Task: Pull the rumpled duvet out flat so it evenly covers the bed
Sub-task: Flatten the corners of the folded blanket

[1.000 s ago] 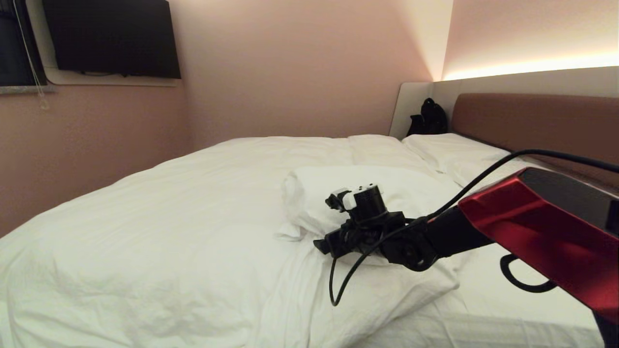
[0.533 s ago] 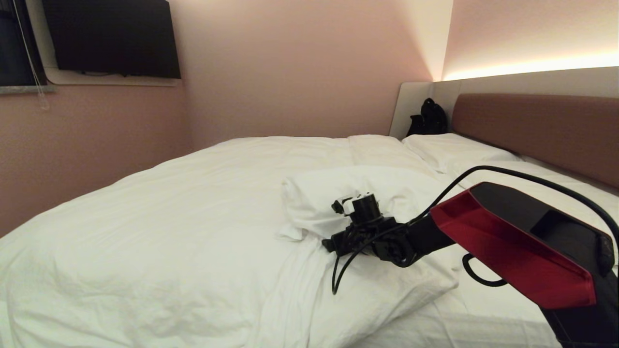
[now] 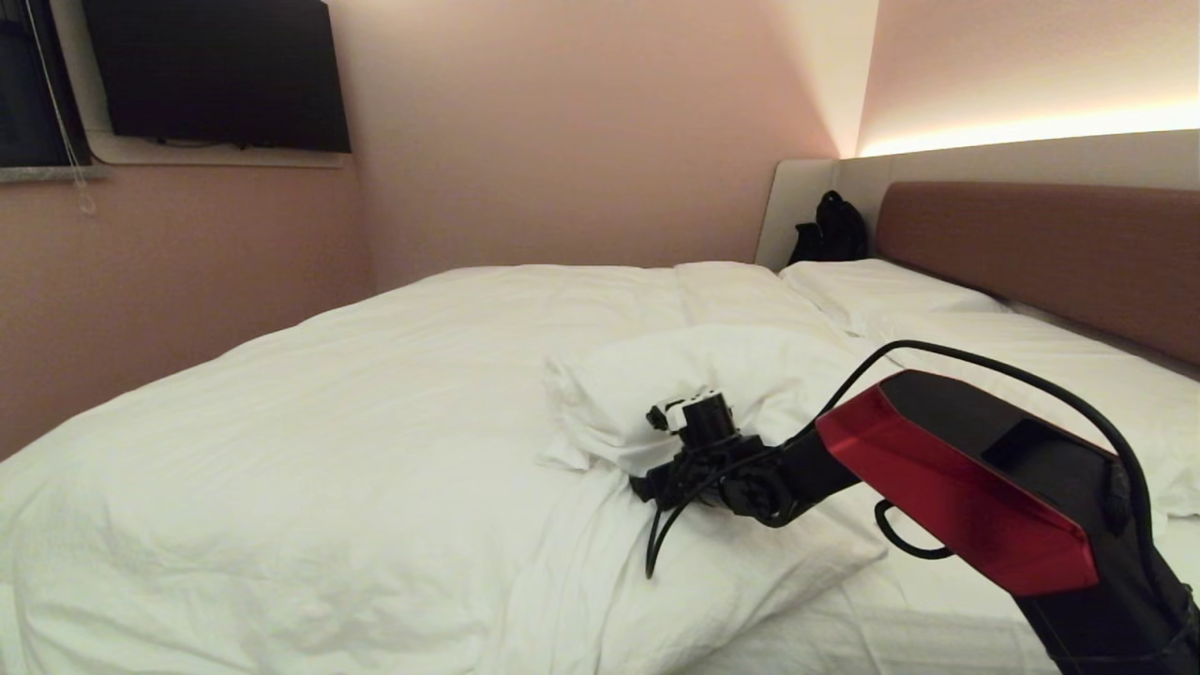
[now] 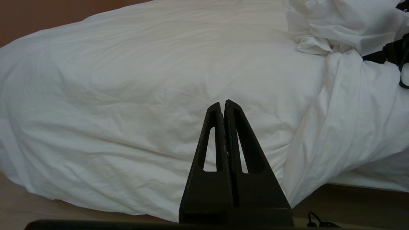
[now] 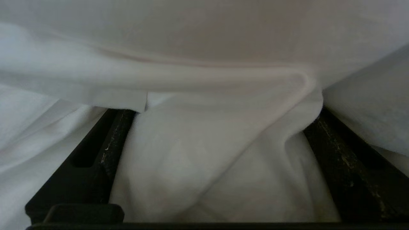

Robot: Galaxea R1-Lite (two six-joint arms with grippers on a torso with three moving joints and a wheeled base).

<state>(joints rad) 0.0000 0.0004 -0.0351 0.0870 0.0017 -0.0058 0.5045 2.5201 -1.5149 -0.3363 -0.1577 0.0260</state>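
The white duvet (image 3: 328,450) lies over most of the bed (image 3: 1031,244), with one corner folded back into a puffy lump (image 3: 712,366) near the middle. My right gripper (image 3: 656,487) reaches in from the right and is pressed into the foot of that lump. In the right wrist view the right gripper (image 5: 220,127) is open wide, a bulge of duvet (image 5: 204,153) fills the space between its fingers (image 5: 111,143), and their tips are buried under a fold. My left gripper (image 4: 223,103) is shut and empty, parked low beside the duvet (image 4: 127,95) hanging over the bed's near side.
Two flat white pillows (image 3: 881,286) lie along the headboard, with a black bag (image 3: 830,230) in the corner behind them. Bare sheet (image 3: 975,600) shows at the near right. A dark screen (image 3: 216,75) hangs on the pink left wall. Wooden floor (image 4: 32,207) runs under the duvet's edge.
My right arm has sunk and come forward, pushing the open gripper lower and deeper into the folded-back corner, which has bulged up slightly. The left arm has not moved.
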